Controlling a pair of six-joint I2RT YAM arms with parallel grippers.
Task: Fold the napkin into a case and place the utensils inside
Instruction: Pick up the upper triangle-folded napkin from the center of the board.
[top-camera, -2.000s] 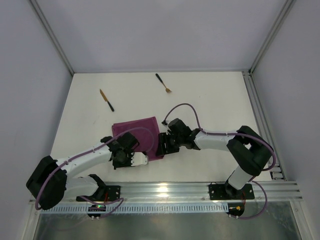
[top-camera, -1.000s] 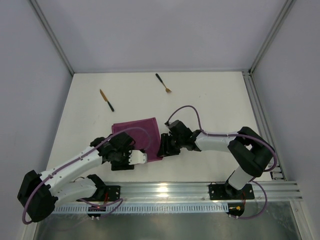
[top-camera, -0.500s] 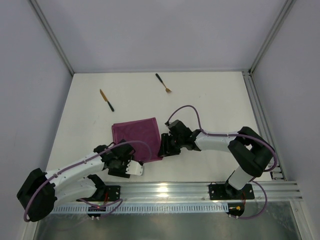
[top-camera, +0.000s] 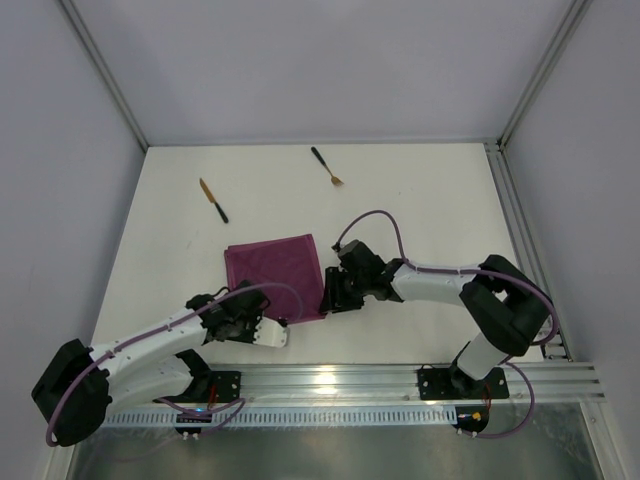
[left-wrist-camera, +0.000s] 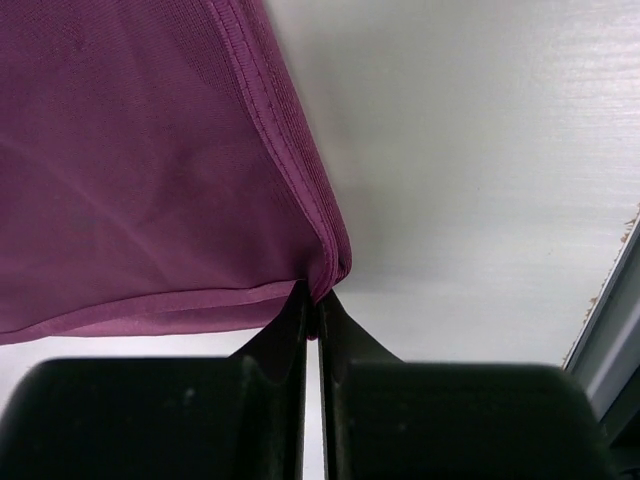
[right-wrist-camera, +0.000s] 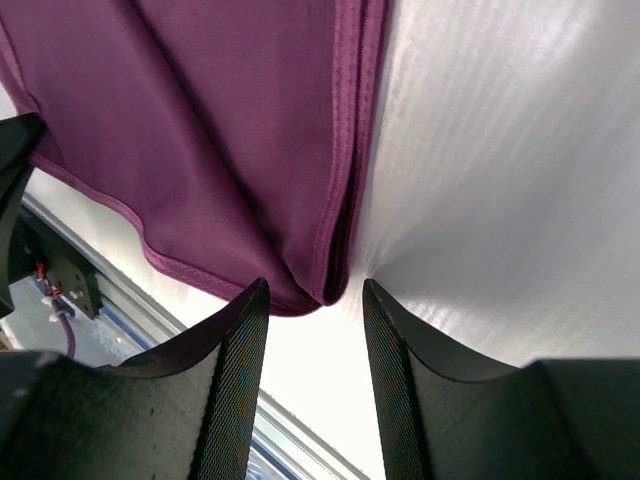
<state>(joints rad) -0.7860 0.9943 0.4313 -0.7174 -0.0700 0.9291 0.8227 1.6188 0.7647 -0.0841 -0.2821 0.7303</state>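
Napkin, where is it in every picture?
Top: napkin in the middle, slightly low.
Left wrist: napkin upper left, corner at bottom middle.
Right wrist: napkin upper left, corner low down.
Shared landmark: metal rail, bottom in top, right edge in left wrist, lower left in right wrist.

My left arm (top-camera: 150, 345) stretches low across the front, and my left gripper (left-wrist-camera: 318, 308) is pinched tight on the napkin (left-wrist-camera: 140, 160) corner. My right arm (top-camera: 432, 279) bends inward, and my right gripper (right-wrist-camera: 315, 298) has its jaws parted.
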